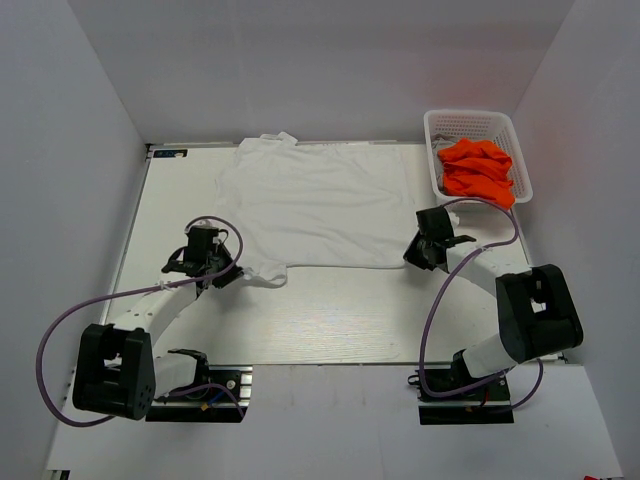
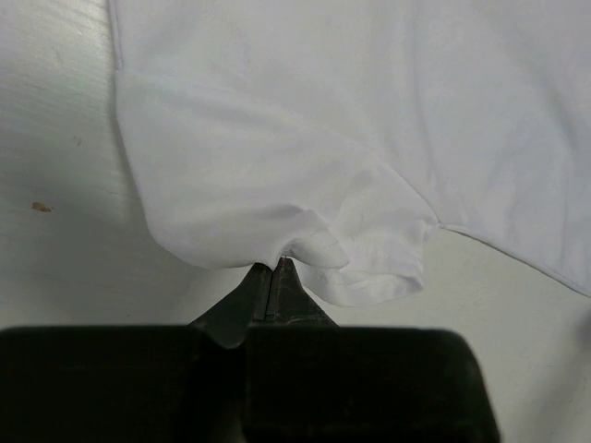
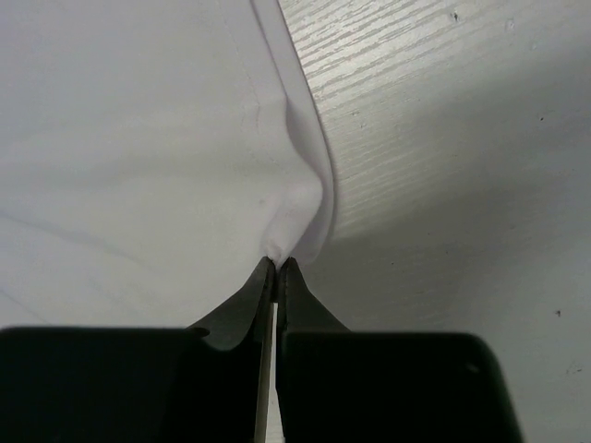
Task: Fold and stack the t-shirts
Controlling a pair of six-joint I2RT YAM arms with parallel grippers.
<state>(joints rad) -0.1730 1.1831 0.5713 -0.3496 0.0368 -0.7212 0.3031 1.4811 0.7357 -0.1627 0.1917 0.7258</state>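
Top external view: the white t-shirt lies spread on the pale, wood-grained worktop, toward its far side. The two arms reach to its near corners, and their dark housings cover the pinch points, so the grip is hard to make out from above. The wrist views show it. The left gripper has its black fingers pressed together on a bunched edge at the shirt's near left corner, where the cloth rolls under into a soft lump. The right gripper is likewise clamped tight on a small peak of fabric at the near right edge, and the hem curves up off the worktop into it. Both wrist views cut off most of the garment, and each gripper's body fills the bottom as a blurred black block. The fabric is thin, smooth and matte, with faint creases. At the far right stands a white perforated plastic basket holding crumpled orange t-shirts; how many, I cannot tell.
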